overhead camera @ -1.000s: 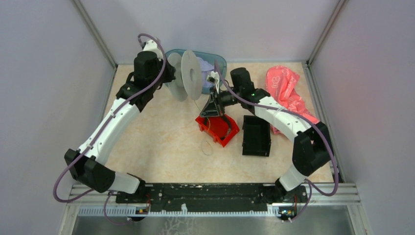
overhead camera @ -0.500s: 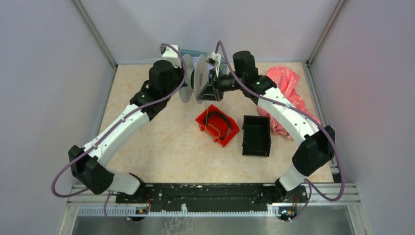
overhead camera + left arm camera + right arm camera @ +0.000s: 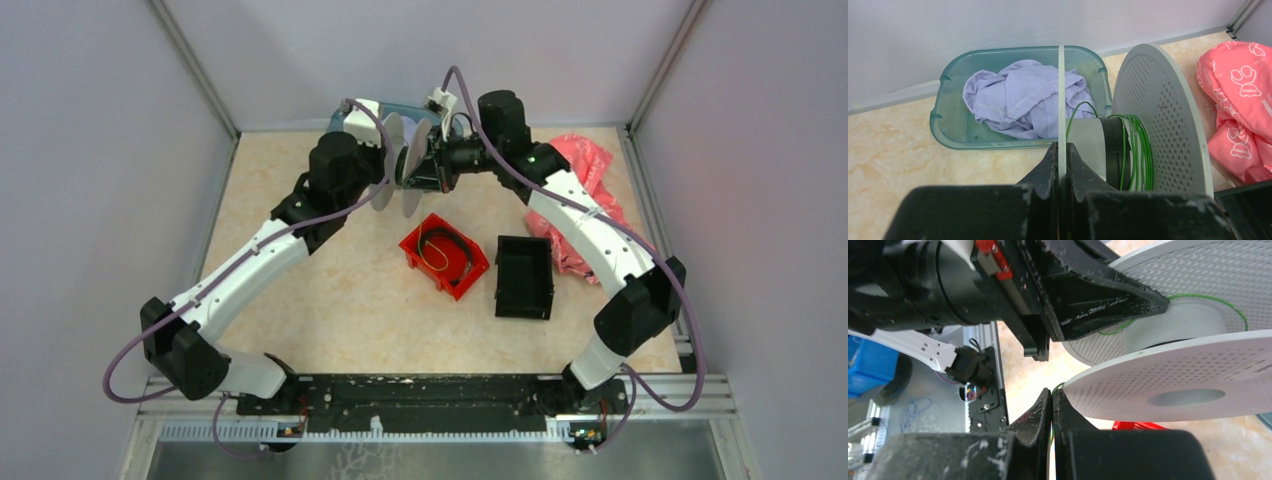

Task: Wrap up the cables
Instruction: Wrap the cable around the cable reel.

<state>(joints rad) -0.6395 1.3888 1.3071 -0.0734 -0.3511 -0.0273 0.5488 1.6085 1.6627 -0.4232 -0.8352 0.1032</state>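
My left gripper point(image 3: 1061, 150) is shut on the thin near flange of a white spool point(image 3: 1163, 115), held on edge above the table's back. Turns of green cable point(image 3: 1137, 150) lie round the spool's hub. My right gripper point(image 3: 1053, 394) is shut on a thread-fine green cable that runs from its fingertips up past the flange rim point(image 3: 1188, 385). In the top view both grippers meet at the spool point(image 3: 403, 172), with the right gripper point(image 3: 428, 170) just to its right. More cables, yellow and black point(image 3: 436, 260), lie coiled in a red bin point(image 3: 470, 283).
A black bin point(image 3: 524, 277) stands right of the red one. Pink cloth point(image 3: 580, 190) lies at the back right under the right arm. A teal basin point(image 3: 948, 115) holding lilac cloth point(image 3: 1023, 100) sits against the back wall behind the spool.
The left arm carried the spool to the right and turned it. The right gripper rose from over the red bin to the spool's rim. The wire loop on the table is gone.
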